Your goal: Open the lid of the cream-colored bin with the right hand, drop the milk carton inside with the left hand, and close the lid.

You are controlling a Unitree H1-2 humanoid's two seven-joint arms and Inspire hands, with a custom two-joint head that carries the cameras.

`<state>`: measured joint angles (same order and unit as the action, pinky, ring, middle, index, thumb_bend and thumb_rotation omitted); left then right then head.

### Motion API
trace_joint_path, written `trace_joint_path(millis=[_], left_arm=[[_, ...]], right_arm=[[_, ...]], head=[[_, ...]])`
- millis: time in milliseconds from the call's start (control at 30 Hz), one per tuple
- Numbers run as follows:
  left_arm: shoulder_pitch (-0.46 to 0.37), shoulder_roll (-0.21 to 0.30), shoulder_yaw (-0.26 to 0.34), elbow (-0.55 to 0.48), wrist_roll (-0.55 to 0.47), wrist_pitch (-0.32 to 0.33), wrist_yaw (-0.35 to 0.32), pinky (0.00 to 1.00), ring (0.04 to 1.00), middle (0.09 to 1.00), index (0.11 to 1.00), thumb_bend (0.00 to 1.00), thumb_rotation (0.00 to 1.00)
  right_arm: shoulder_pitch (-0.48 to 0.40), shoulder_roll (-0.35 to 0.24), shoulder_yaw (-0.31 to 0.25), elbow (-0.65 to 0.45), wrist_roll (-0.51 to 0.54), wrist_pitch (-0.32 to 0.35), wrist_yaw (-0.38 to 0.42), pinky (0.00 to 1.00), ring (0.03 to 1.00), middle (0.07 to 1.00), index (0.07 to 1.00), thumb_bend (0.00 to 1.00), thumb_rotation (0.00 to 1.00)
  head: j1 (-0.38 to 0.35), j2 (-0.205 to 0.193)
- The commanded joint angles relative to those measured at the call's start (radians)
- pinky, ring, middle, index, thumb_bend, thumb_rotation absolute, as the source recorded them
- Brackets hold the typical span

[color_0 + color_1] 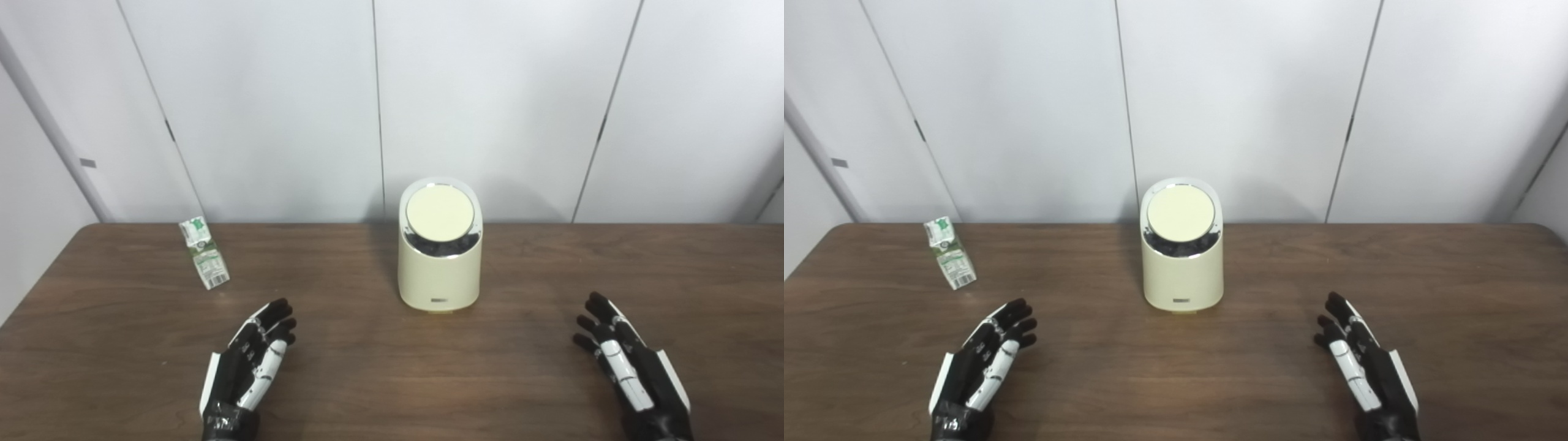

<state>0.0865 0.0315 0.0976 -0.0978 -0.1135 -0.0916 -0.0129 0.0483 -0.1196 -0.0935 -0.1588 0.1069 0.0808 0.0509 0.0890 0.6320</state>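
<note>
A cream-colored bin stands upright near the middle of the table's far half, its round lid down and tilted toward me inside a shiny rim. A small white and green milk carton stands at the far left of the table. My left hand rests low over the table, in front of the carton and to the left of the bin, fingers spread and holding nothing. My right hand lies at the right front, well clear of the bin, also open and holding nothing.
The brown wooden table runs the full width of the view, its far edge against white wall panels. Nothing else stands on it besides the bin and carton.
</note>
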Motion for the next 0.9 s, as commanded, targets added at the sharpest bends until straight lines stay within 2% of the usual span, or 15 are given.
trace_joint_path(millis=[0,567,867], left_arm=[[0.032,-0.003,-0.004,0.028,-0.001,0.0,-0.003,0.77,0.797,0.815,0.818,0.49,0.45],[0.031,-0.002,-0.004,0.029,-0.007,-0.001,-0.005,0.79,0.808,0.824,0.822,0.48,0.45],[0.028,0.006,-0.003,0.043,-0.011,-0.013,-0.012,0.79,0.815,0.832,0.827,0.48,0.44]], right_arm=[[-0.009,-0.008,-0.008,-0.029,0.004,0.0,-0.001,0.82,0.889,0.925,0.903,0.45,0.71],[-0.013,-0.007,-0.01,-0.012,0.004,-0.007,0.001,0.83,0.887,0.925,0.904,0.45,0.71],[-0.013,0.001,-0.006,-0.01,0.008,-0.013,0.001,0.83,0.894,0.93,0.904,0.45,0.7]], head=[[0.0,0.001],[-0.01,-0.006],[-0.029,-0.024]])
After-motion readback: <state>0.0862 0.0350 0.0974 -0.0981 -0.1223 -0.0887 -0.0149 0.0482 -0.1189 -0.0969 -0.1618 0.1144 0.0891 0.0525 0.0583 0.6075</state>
